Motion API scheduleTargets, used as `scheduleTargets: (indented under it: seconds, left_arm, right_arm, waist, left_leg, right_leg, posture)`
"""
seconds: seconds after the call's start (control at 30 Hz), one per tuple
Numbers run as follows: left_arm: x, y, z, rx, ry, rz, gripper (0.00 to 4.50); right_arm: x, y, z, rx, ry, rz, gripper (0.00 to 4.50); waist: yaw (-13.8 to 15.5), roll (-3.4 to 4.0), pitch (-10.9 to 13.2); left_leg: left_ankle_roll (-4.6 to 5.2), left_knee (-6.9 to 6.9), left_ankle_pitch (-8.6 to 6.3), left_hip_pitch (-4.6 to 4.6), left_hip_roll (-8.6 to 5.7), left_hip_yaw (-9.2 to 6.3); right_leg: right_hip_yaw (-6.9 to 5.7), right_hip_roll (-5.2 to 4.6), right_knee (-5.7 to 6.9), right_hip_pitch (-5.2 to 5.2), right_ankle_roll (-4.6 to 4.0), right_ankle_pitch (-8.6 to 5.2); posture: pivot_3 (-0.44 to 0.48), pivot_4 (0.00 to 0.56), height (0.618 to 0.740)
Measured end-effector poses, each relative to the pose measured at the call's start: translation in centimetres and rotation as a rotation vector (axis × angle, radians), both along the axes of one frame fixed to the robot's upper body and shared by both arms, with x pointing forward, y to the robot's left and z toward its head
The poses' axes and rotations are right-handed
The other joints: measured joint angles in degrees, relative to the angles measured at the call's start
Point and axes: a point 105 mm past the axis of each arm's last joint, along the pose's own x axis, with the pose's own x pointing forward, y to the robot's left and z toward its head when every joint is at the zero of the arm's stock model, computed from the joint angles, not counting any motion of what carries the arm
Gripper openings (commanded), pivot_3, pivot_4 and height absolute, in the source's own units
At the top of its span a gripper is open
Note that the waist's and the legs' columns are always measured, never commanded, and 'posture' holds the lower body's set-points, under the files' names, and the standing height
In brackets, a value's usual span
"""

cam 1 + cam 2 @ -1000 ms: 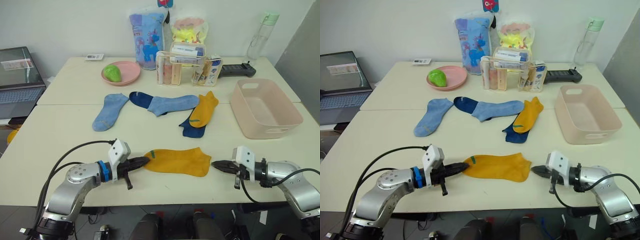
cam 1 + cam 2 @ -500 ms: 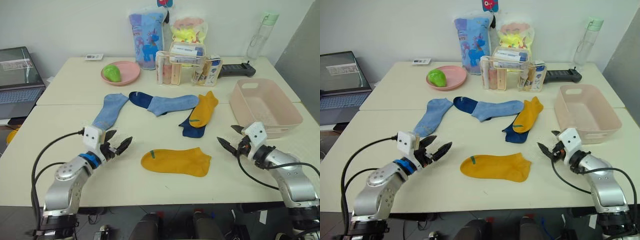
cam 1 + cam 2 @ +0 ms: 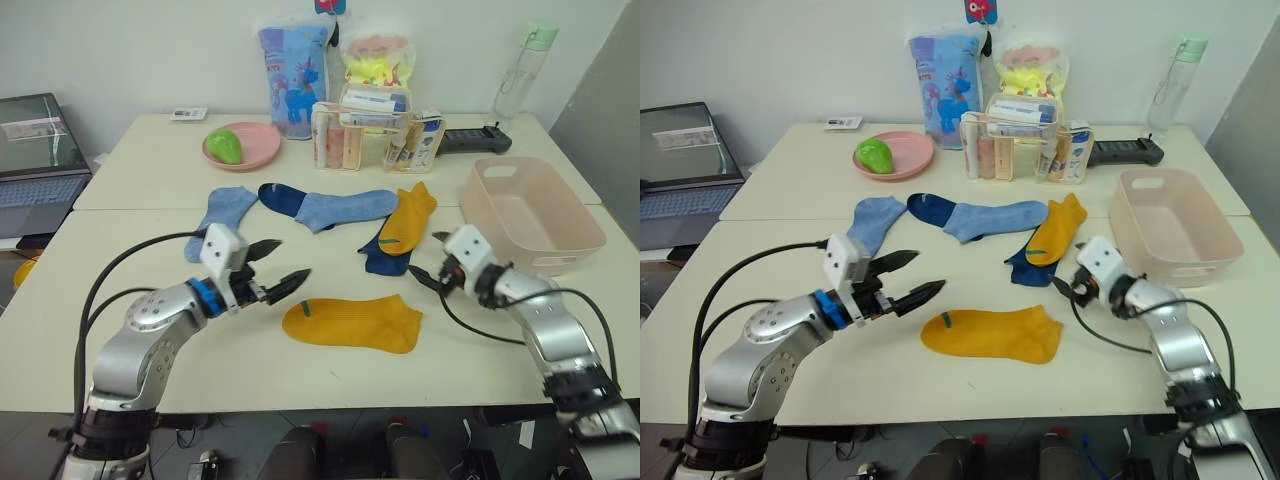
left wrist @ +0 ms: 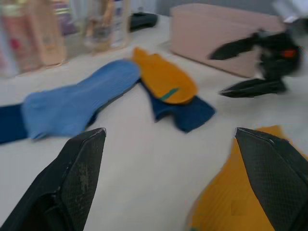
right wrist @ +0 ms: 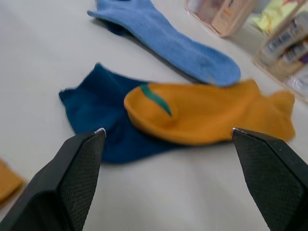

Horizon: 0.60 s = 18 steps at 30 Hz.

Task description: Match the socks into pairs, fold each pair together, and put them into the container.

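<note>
Both arms have swung in from the near edge toward the middle of the table (image 3: pixel 120 250). The left claw (image 3: pixel 282 265) now hovers wide open and empty just left of the near mustard sock (image 3: pixel 352 323); the right claw (image 3: pixel 428 260), also spread and empty, points at the second mustard sock (image 3: pixel 405 220) lying across a navy one (image 3: pixel 378 258). Pairing the yellows looks next. The pink container (image 3: pixel 530 215) sits empty, far right.
</note>
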Motion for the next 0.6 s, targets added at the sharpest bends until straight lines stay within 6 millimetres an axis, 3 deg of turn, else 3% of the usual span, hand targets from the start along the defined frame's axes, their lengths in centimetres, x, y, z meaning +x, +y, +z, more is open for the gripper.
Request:
scheduleTargets:
  seconds: [0.13, 0.33, 0.43, 0.6]
  left_arm:
    - [-0.6, -2.1, 0.1, 0.008, 0.03, -0.108, 4.47]
    - [-0.5, -2.8, 1.0, 0.005, 0.003, -0.137, 4.47]
    - [-0.5, -2.8, 1.0, 0.003, 0.005, -0.136, 4.5]
    - [-0.6, -2.9, 0.6, -0.014, 0.017, -0.131, 4.5]
  right_arm:
    - [1.4, 0.1, -0.7, -0.067, 0.027, 0.005, 4.48]
    - [2.4, 0.9, -2.1, -0.135, 0.052, 0.036, 4.48]
    - [3.1, 1.2, -1.7, -0.142, 0.032, 0.042, 3.93]
    - [3.3, 1.7, -1.7, -0.145, 0.021, 0.071, 2.1]
  waist:
    - [0.0, -0.01, 0.0]
    - [-0.1, -0.01, 0.0]
    - [-0.2, -0.01, 0.0]
    - [-0.2, -0.01, 0.0]
  left_leg:
    - [-0.01, 0.01, 0.01, -0.03, 0.01, 0.0]
    - [-0.01, 0.03, 0.01, -0.03, 0.01, 0.01]
    - [-0.01, 0.03, 0.01, -0.03, 0.01, 0.0]
    - [-0.01, 0.05, 0.01, -0.04, 0.0, 0.0]
  right_leg:
    - [-0.01, 0.01, 0.0, -0.02, 0.0, 0.0]
    - [0.0, 0.01, 0.02, -0.03, 0.0, 0.0]
    - [0.0, 0.01, 0.02, -0.04, 0.0, 0.0]
    - [-0.01, 0.01, 0.01, -0.03, 0.0, 0.0]
  posture:
    - [0.0, 0.15, 0.74]
    - [0.0, 0.15, 0.74]
    - [0.0, 0.15, 0.74]
    - [0.0, 0.15, 0.74]
